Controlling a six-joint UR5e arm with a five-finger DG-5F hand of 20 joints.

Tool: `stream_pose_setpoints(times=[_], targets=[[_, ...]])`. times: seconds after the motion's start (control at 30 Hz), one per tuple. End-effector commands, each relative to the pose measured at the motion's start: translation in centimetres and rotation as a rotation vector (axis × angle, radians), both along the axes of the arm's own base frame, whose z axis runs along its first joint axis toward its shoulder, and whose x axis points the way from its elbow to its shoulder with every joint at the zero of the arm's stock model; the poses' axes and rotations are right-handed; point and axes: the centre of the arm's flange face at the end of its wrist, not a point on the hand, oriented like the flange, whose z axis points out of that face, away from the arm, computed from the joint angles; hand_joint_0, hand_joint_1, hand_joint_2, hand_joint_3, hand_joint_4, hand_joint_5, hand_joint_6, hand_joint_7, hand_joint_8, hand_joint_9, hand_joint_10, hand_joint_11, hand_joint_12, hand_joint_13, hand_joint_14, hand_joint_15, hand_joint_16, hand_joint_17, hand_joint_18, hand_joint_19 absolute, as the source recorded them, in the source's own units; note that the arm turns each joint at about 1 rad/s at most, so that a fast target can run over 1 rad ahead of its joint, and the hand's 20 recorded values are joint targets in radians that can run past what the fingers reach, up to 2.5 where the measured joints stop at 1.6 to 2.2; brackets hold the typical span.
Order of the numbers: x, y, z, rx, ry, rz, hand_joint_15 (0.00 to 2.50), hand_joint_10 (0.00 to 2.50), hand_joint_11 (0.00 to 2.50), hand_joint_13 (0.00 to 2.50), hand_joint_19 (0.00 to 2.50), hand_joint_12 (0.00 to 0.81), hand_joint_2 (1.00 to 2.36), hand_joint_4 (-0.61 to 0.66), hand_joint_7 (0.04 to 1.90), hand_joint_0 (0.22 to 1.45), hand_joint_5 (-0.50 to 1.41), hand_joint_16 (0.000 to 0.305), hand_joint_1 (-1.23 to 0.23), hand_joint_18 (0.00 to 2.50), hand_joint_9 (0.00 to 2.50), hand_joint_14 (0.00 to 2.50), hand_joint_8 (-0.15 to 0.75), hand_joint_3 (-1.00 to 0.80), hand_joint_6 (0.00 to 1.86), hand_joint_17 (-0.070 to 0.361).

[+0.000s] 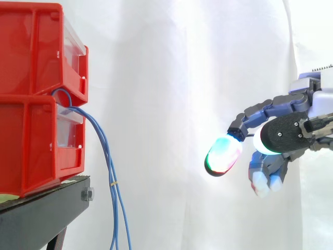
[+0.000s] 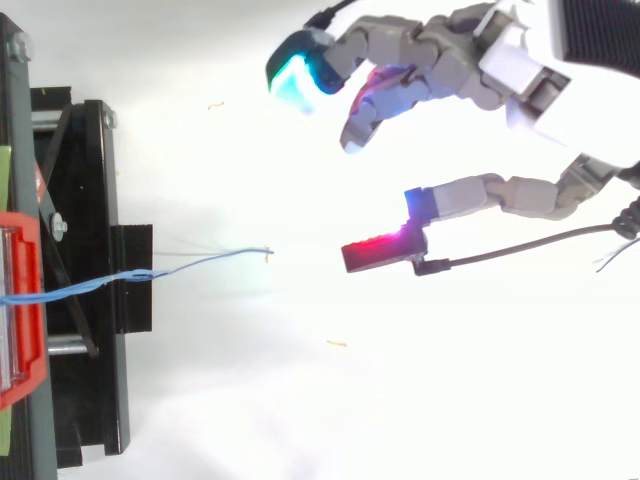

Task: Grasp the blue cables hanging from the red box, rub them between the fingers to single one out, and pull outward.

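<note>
Against white curtain [image 1: 182, 78], blue cables [image 1: 110, 169] vertical, ends down

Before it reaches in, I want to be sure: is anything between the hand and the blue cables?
Nothing visible is. The open hand is apart from the blue cables, which hang from the red bins; only free space lies between them.
</note>
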Motion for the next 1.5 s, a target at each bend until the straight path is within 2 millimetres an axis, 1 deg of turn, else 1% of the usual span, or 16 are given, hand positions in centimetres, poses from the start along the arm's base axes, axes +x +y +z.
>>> stream_pose_setpoints(times=[0.0, 0.03, 0.1, 0.13, 0.17, 0.23, 0.3, 0.4, 0.43, 0.47, 0.53, 0.6, 0.7, 0.8, 1.23, 1.47], targets=[[0.7, 0.3, -1.5, 0.01, -0.011, -0.006, 0.7, 0.01, 0.64, 0.95, 0.73, 0.34, 1.0, 0.28, 0.83, 0.52, -0.14, 0.047, -0.7, 0.77, 0.97, 0.02, 0.315, -0.5, 0.5, 0.107], [0.9, 0.3, -1.8, 0.011, -0.008, -0.007, 0.69, 0.02, 0.64, 0.95, 0.73, 0.343, 1.0, 0.28, 0.83, 0.52, -0.14, 0.047, -0.7, 0.77, 0.97, 0.02, 0.315, -0.5, 0.5, 0.107], [1.2, 0.5, -1.6, 0.017, -0.023, -0.008, 0.69, 0.01, 0.64, 0.95, 0.73, 0.342, 1.0, 0.28, 0.83, 0.52, -0.14, 0.047, -0.7, 0.77, 0.97, 0.02, 0.314, -0.5, 0.5, 0.107], [1.3, 0.5, -2.0, 0.018, -0.02, -0.008, 0.7, 0.01, 0.64, 0.95, 0.73, 0.34, 1.0, 0.28, 0.83, 0.52, -0.14, 0.047, -0.7, 0.77, 0.97, 0.02, 0.319, -0.5, 0.5, 0.106], [1.8, 0.6, -2.5, 0.024, -0.024, -0.007, 0.69, 0.01, 0.65, 0.95, 0.74, 0.344, 1.0, 0.28, 0.83, 0.52, -0.14, 0.047, -0.7, 0.77, 0.98, 0.02, 0.319, -0.5, 0.5, 0.106], [2.3, 0.6, -2.5, 0.034, -0.036, -0.009, 0.7, 0.01, 0.64, 0.95, 0.73, 0.341, 1.0, 0.28, 0.83, 0.52, -0.14, 0.048, -0.7, 0.77, 0.98, 0.02, 0.319, -0.5, 0.5, 0.107], [3.5, 0.8, -2.7, 0.047, -0.048, -0.008, 0.69, 0.01, 0.65, 0.95, 0.73, 0.345, 1.0, 0.28, 0.83, 0.52, -0.14, 0.048, -0.7, 0.77, 0.98, 0.02, 0.319, -0.5, 0.5, 0.107], [4.5, 0.8, -2.6, 0.054, -0.056, -0.005, 0.69, 0.02, 0.64, 0.95, 0.73, 0.345, 1.0, 0.28, 0.84, 0.52, -0.13, 0.048, -0.7, 0.77, 0.98, 0.02, 0.321, -0.5, 0.5, 0.107], [5.4, 1.0, -3.2, 0.066, -0.052, 0.002, 0.69, 0.02, 0.64, 0.95, 0.74, 0.345, 1.0, 0.28, 0.84, 0.52, -0.13, 0.048, -0.7, 0.77, 0.98, 0.02, 0.322, -0.5, 0.5, 0.107], [6.0, 1.1, -3.4, 0.071, -0.054, 0.008, 0.7, 0.02, 0.64, 0.95, 0.74, 0.344, 1.0, 0.28, 0.84, 0.52, -0.13, 0.048, -0.7, 0.77, 0.98, 0.02, 0.325, -0.5, 0.5, 0.108], [7.4, 1.3, -4.4, 0.094, -0.053, 0.035, 0.69, 0.01, 0.64, 0.95, 0.74, 0.346, 1.0, 0.28, 0.84, 0.52, -0.13, 0.048, -0.7, 0.77, 0.98, 0.02, 0.321, -0.5, 0.5, 0.108], [9.9, 1.9, -5.6, 0.15, -0.054, 0.096, 0.69, 0.01, 0.65, 0.95, 0.74, 0.346, 1.0, 0.29, 0.83, 0.52, -0.13, 0.048, -0.7, 0.77, 0.98, 0.02, 0.319, -0.5, 0.5, 0.108], [11.5, 2.4, -6.9, 0.209, -0.025, 0.131, 0.69, 0.01, 0.65, 0.95, 0.74, 0.346, 1.0, 0.29, 0.84, 0.52, -0.13, 0.048, -0.69, 0.77, 0.98, 0.02, 0.324, -0.5, 0.5, 0.109], [12.0, 2.6, -6.6, 0.228, -0.021, 0.143, 0.69, 0.01, 0.64, 0.95, 0.74, 0.346, 1.0, 0.29, 0.84, 0.52, -0.13, 0.048, -0.69, 0.78, 0.99, 0.02, 0.322, -0.5, 0.5, 0.108], [12.5, 3.2, -6.1, 0.22, -0.068, 0.155, 0.71, 0.01, 0.66, 0.97, 0.74, 0.347, 1.0, 0.3, 0.86, 0.52, -0.12, 0.048, -0.69, 0.79, 1.01, 0.02, 0.328, -0.5, 0.5, 0.108], [12.6, 3.6, -5.9, 0.242, -0.084, 0.186, 0.72, 0.02, 0.67, 0.97, 0.76, 0.341, 1.0, 0.31, 0.99, 0.54, -0.1, 0.047, -0.69, 0.8, 1.01, 0.02, 0.321, -0.5, 0.5, 0.105]])
